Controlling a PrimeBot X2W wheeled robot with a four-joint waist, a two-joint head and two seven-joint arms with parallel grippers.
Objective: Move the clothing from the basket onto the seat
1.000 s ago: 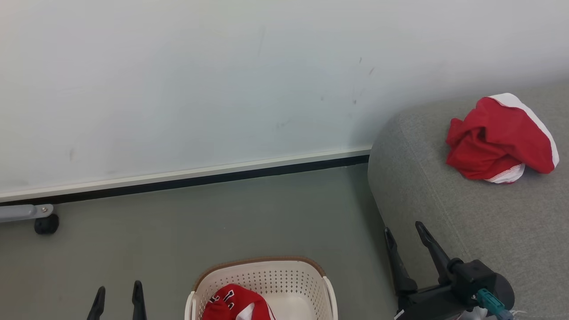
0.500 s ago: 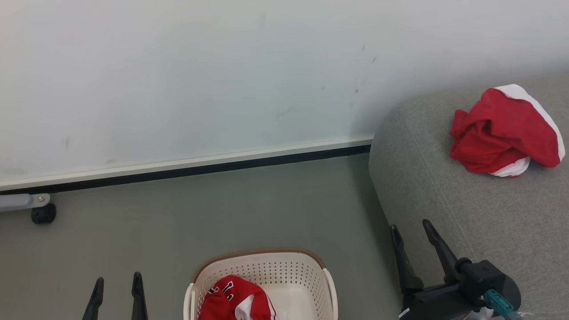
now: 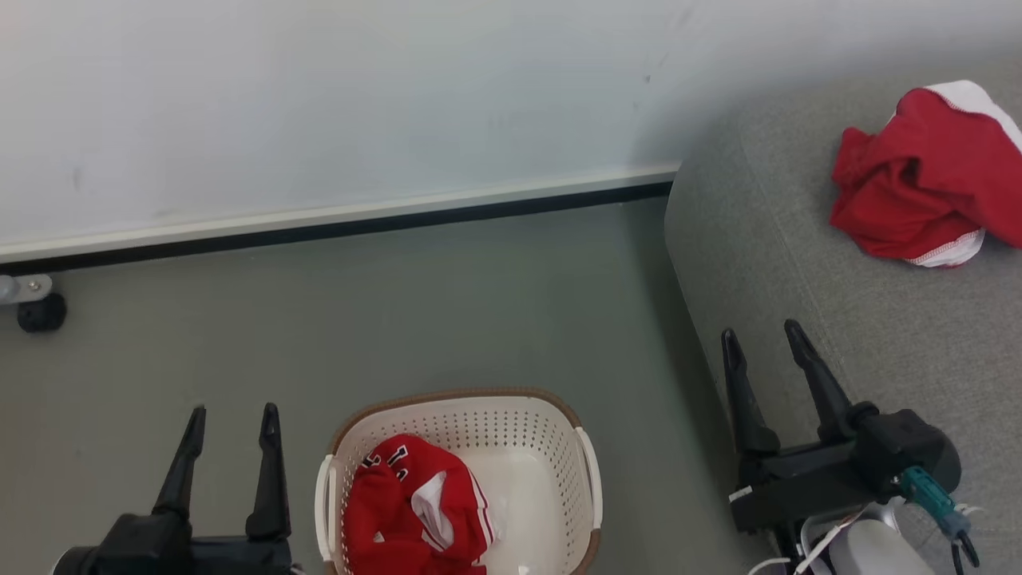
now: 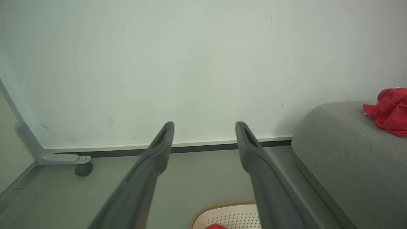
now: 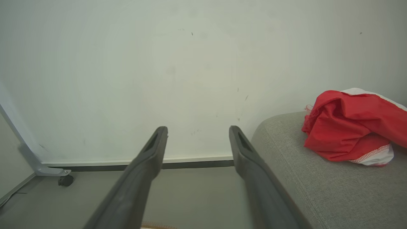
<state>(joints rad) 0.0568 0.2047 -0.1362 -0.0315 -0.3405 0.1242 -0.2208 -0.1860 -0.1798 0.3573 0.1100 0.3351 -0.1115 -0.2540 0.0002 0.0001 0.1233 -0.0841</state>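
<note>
left gripper (image 3: 233, 410): lower left of the head view, above the floor (image 3: 479, 303) just left of the basket. Its two dark fingers are spread with nothing between them, and its body is cut by the bottom edge.
right gripper (image 3: 760, 331): lower right, fingers parted and empty, over the sofa's left edge. Whether it touches the fabric I cannot tell.
basket (image 3: 455, 394): on the floor between the two grippers. Its near end is cut off in the head view, and the left wrist view catches just the far rim.
jersey (image 3: 399, 503): crumpled in the basket's left half. The dark lettering is folded and unreadable. A white patch on it may be trim or a separate piece.
sofa (image 3: 798, 263): right of the basket and apart from it, running off the right edge.
red garment (image 3: 918, 184): bunched on the sofa's top, its right side cropped in the head view. The right wrist view shows red stitching on its white hem.
caster (image 3: 40, 313): a black wheel far left by the wall, its bracket cropped. The wrist views show a grey leg rising from it.
wall (image 3: 399, 96): pale, with faint marks.
</note>
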